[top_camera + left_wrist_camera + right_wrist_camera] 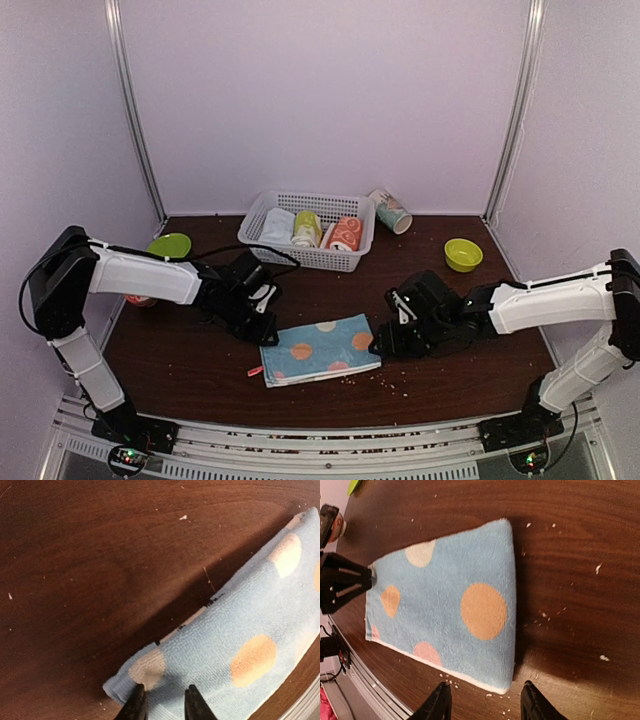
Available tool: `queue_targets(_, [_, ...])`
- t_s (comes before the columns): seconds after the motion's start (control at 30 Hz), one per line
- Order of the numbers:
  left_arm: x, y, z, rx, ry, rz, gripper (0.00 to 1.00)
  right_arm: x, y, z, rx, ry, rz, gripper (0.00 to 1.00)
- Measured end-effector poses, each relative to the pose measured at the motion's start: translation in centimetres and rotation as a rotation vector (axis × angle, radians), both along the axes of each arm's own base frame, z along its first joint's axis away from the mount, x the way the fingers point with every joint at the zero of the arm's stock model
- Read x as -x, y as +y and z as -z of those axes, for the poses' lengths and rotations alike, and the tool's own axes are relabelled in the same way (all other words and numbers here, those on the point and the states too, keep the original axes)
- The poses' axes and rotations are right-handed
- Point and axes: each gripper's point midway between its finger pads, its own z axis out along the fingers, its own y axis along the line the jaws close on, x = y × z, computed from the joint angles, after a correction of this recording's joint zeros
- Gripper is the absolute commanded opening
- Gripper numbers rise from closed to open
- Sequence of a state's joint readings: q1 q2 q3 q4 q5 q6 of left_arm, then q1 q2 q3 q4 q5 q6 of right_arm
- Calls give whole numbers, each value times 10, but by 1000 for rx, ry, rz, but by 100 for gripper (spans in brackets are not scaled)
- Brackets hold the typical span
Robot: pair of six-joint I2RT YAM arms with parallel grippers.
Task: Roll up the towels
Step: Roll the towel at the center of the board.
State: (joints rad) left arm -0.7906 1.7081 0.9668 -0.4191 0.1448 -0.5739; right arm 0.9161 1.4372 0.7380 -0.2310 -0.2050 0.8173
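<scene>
1. Two end effectors are down at the blue spotted towel (322, 350). It lies flat and folded mid-surface (330, 295), in front of the basket (310, 260).
2. Left end effector (165, 702) is at the towel's far-left corner, next to a pale spot. Its fingers (136, 705) are a narrow gap apart. The cloth between them lies flat and doesn't look pinched.
3. Right end effector (485, 700) is at the towel's right short edge, at the near corner. Its fingers are well apart, one on either side of that corner, with nothing clamped.
4. The towel has orange, pink and white spots, with a pale trim along the near long edge.
5. The peach-orange towel (345, 233) sits rolled at the right end of the white basket. A yellow-green roll (307, 228) and a pale roll (278, 225) are to its left.
6. A printed cup (390, 211) lies on its side just beside the basket's far-right corner.
7. A green bowl (463, 254) sits on the right of the surface, and a green plate (170, 245) on the left behind the left arm.
8. A small red bit (255, 371) lies at the towel's near-left corner. Crumbs are scattered on the surface near the towel.
</scene>
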Motion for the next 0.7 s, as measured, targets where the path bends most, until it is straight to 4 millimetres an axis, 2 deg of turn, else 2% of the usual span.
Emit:
queue_targets(0.1, [2, 0, -10, 16, -6, 10, 44, -16, -5, -5, -36, -10, 49, 48])
queue_targets(0.2, [3, -2, -23, 40, -19, 16, 46, -26, -9, 1, -82, 10, 87, 47])
queue_targets(0.33, [5, -2, -35, 52, -33, 21, 46, -23, -4, 19, -128, 73, 96, 45])
queue_targets(0.5, [10, 0, -35, 34, -30, 26, 44, -17, 3, 35, -178, 136, 105, 41])
queue_targets(0.6, [11, 1, -34, 24, -33, 28, 44, -19, 9, 36, -232, 148, 118, 33])
queue_targets(0.7, [11, 1, -33, 18, -38, 29, 43, -20, 14, 39, -272, 161, 125, 17])
